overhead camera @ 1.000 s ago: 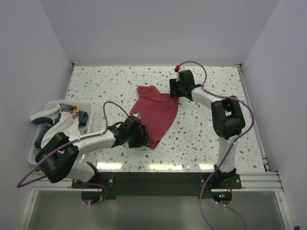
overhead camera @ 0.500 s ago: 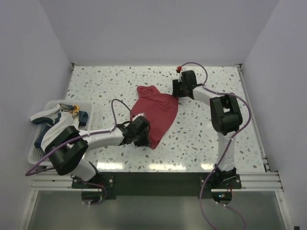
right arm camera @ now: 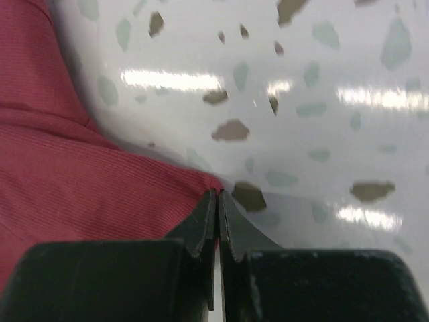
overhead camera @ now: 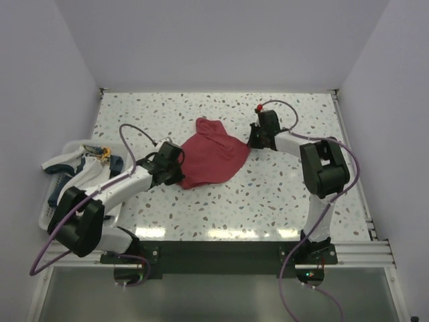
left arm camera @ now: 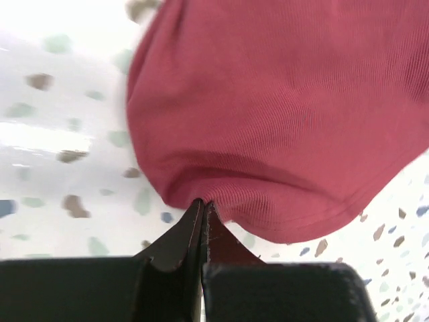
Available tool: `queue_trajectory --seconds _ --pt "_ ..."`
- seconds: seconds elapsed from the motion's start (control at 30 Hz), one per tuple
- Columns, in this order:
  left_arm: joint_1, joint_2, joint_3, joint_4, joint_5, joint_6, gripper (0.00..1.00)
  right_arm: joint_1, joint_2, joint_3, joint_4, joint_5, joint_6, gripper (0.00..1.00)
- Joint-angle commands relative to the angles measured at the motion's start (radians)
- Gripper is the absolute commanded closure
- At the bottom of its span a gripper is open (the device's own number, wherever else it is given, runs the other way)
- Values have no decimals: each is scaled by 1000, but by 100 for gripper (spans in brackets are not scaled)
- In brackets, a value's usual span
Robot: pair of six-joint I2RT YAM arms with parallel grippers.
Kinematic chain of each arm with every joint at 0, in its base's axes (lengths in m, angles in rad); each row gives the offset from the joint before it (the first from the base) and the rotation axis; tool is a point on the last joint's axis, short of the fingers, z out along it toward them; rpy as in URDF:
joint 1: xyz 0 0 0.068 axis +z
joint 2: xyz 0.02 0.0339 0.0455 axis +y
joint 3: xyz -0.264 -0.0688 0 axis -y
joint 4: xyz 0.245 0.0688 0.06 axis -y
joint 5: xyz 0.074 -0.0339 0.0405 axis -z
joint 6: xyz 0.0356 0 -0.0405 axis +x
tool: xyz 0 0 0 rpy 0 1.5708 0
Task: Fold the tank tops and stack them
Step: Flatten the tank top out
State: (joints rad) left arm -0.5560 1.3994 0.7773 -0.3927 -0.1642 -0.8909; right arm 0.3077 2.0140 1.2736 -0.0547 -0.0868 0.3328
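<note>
The red tank top is held stretched sideways: its left edge is clenched by the left pincer, its right corner by the right pincer.

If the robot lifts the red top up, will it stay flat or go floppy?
Probably floppy: the red top already bunches where the left gripper pinches its edge. Lifted, it would likely sag between that and the right gripper. It looks thin and ribbed, so probably light.
</note>
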Motion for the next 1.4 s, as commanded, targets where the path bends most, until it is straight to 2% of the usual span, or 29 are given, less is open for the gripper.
queue_trajectory --seconds 0.0,0.13,0.2,0.27,0.3,0.37,0.4,0.43,0.47,0.53,0.57,0.67,0.7,0.83,1.03,1.13,1.27,1.37 --pt "95 -77 16 -66 -58 75 100 5 -156 -147 -86 79 173 100" --pt "146 -109 -15 -81 -17 115 100 59 -368 -365 -43 119 256 100" --pt "146 -126 -48 -83 5 118 100 148 -486 -448 -66 186 262 99" --pt "146 -148 -88 -71 53 119 100 242 -570 -505 -79 220 273 86" --pt "146 -155 -101 -61 70 119 100 264 -586 -516 -88 232 285 75" --pt "146 -175 -125 -60 91 119 100 286 -612 -540 -109 263 287 65" --pt "146 -180 -128 -70 89 121 100 286 -630 -546 -111 309 276 56" --pt "146 -181 -130 -77 89 121 98 286 -635 -545 -120 334 262 53" --pt "146 -191 -133 -81 88 119 81 286 -633 -533 -131 344 252 50" --pt "145 -200 -138 -90 88 116 64 286 -611 -508 -146 374 206 46" --pt "145 -206 -142 -92 91 115 51 286 -603 -488 -145 378 195 46" --pt "146 -218 -142 -112 89 109 38 284 -574 -464 -142 395 167 46" --pt "145 -223 -144 -118 89 104 36 286 -571 -461 -140 404 160 46" --pt "143 -240 -167 -123 104 102 36 252 -531 -445 -105 389 117 47" --pt "137 -226 -205 -97 123 104 39 143 -472 -444 1 204 72 47" --pt "137 -203 -197 -80 111 113 39 142 -449 -439 50 127 60 46" --pt "137 -163 -194 -32 115 121 41 143 -403 -428 50 102 57 46" --pt "137 -134 -194 -5 118 122 47 142 -379 -425 73 110 60 46"
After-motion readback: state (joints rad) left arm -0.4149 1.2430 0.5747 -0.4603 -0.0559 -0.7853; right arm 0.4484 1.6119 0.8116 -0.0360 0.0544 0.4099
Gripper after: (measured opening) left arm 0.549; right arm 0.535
